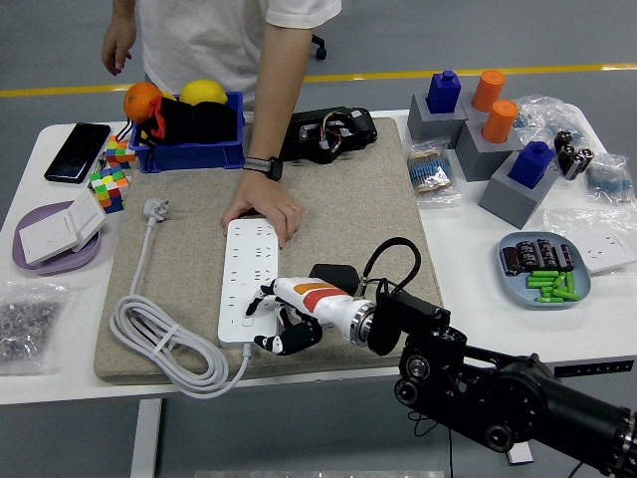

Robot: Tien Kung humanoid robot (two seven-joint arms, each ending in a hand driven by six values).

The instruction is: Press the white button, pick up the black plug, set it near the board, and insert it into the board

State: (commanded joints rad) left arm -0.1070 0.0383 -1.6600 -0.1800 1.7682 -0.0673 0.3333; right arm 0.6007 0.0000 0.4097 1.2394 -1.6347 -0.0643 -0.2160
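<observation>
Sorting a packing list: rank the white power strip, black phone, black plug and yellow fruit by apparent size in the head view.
1. White power strip, clearly largest.
2. Black phone.
3. Black plug and yellow fruit: they look alike; the plug is partly hidden by the right hand and the fruit by its bin, so unranked.

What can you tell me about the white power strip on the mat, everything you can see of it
The white power strip is a long, flat, plastic-looking bar with rows of sockets on top, lying lengthwise on the beige felt mat. Its thick white cable leaves the near end, coils on the mat's left side and ends in a loose plug. A person's hand rests on its far end; the robot's right hand reaches over its near right edge. Nothing appears plugged in.
</observation>
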